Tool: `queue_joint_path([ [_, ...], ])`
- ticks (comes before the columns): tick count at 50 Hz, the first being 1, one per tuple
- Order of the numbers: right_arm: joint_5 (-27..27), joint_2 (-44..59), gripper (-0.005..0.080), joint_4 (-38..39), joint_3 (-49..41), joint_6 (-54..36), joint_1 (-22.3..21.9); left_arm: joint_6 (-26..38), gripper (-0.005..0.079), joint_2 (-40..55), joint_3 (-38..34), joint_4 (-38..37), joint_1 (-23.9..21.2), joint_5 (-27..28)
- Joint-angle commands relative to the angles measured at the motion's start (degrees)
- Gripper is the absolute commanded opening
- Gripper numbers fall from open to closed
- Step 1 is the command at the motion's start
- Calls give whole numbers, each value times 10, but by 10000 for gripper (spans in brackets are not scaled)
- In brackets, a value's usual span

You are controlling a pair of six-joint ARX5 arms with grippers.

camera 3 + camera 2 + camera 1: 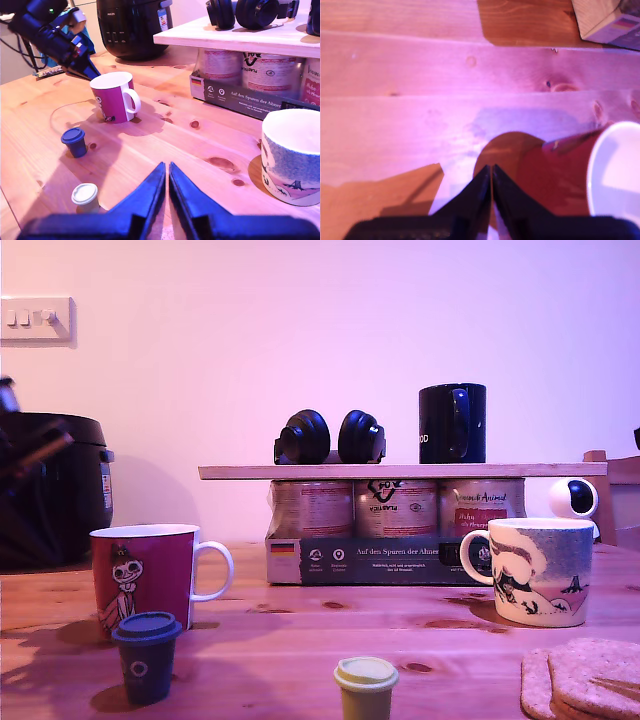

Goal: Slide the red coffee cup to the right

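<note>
The red coffee cup [140, 575] stands on the wooden table at the exterior view's left, its white handle turned toward the middle and a pale cartoon figure on its side. It also shows as the red coffee cup [560, 175] and the red coffee cup [114, 97]. My first gripper [491, 168] is shut, its tips close beside the cup's wall on the side away from the handle; I cannot tell whether they touch. The first arm [52, 37] reaches down to the cup's rim. My second gripper [167, 167] is shut with nothing in it, low over the table and well away from the cup.
A small dark blue lidded cup [147, 655] and a small cream lidded cup [366, 685] stand in front. A white-and-blue mug [540, 570] sits at the exterior view's right, biscuits [585, 675] near it. Behind are a box of cans [395, 535] under a plank and a black cooker [55, 490].
</note>
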Motion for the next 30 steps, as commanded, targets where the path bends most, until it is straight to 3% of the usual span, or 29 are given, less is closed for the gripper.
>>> queue_joint_path([
  [1, -4, -4, -12, -2, 6, -4, 2, 6, -19, 17, 11, 0, -9, 5],
  [30, -2, -4, -12, -2, 6, -4, 2, -6, -19, 28, 58, -79, -80, 1],
])
